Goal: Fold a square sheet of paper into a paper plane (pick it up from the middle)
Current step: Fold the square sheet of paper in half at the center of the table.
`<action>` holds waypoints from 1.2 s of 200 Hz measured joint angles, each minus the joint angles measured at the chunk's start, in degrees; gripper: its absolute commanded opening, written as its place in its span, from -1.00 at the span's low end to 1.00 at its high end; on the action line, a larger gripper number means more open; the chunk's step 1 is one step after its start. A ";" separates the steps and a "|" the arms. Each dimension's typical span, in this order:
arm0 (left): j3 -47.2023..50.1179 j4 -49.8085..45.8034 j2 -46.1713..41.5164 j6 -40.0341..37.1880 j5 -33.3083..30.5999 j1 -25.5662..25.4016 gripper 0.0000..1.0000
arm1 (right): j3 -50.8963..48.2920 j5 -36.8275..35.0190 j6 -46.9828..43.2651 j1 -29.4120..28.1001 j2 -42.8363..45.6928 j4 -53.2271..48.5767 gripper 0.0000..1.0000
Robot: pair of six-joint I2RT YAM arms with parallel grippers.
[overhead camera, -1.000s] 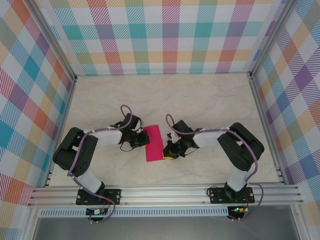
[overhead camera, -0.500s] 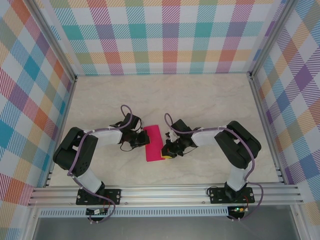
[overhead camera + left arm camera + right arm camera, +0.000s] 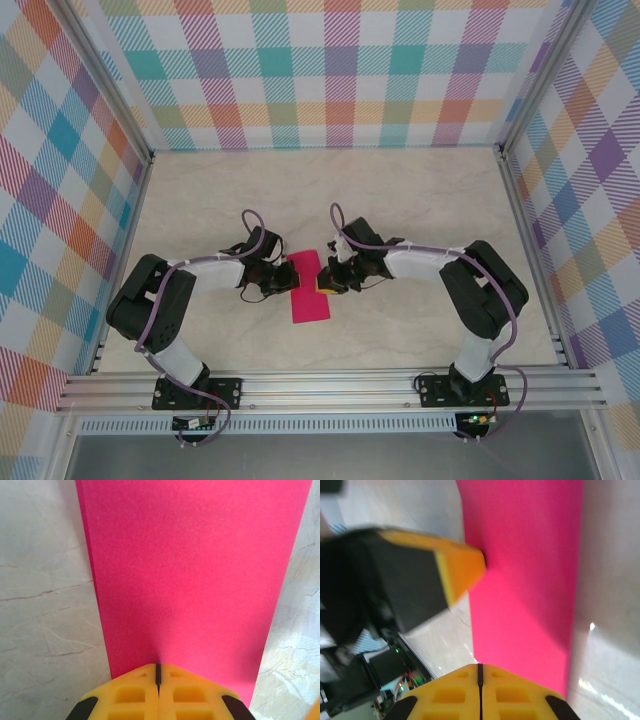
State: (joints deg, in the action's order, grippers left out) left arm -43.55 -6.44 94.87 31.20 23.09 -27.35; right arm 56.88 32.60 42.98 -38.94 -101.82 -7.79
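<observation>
the right gripper (image 3: 324, 282) now sits further toward the far end of the square sheet of paper (image 3: 310, 300), above its right edge

It's folded to a narrow strip, flat on the table (image 3: 420, 200), bare marble all round. The left gripper (image 3: 292, 277) is pinched together on its left edge, the right one likewise closed opposite; both arms bend inward, elbows out.

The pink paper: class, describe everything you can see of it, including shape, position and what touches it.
The pink paper is plain, matte magenta, a narrow rectangle rather than a square, so it looks folded in half. It lies flat on the marble-look table, long side running away from the arm bases. The shut left gripper sits on its left long edge and the shut right gripper is raised above the opposite one.
</observation>
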 measured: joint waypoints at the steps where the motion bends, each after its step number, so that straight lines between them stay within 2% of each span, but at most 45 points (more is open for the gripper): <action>1: 0.00 0.00 0.00 0.00 0.00 0.00 -1.00 | 0.17 -0.09 -0.02 0.09 -0.04 0.02 -0.87; 62: 0.22 0.44 0.00 0.00 0.09 0.00 -1.00 | 1.62 -1.11 -0.22 2.25 -6.86 0.72 -0.86; 116: 0.22 0.42 0.00 0.00 0.09 0.00 -1.00 | 0.13 -1.36 -0.22 2.58 -6.99 0.35 -0.84; 182: 0.22 0.44 0.17 -0.42 0.24 0.02 -1.00 | 8.44 -0.11 -1.33 4.15 -7.30 -1.20 -0.85; 240: 0.15 0.37 0.24 -0.66 0.26 0.02 -1.00 | 8.33 -0.66 -1.51 5.62 -12.02 -1.99 -0.85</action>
State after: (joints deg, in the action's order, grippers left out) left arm -43.40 -6.07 95.11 30.55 23.35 -27.33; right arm 65.21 31.94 41.47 -33.32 -113.84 -9.78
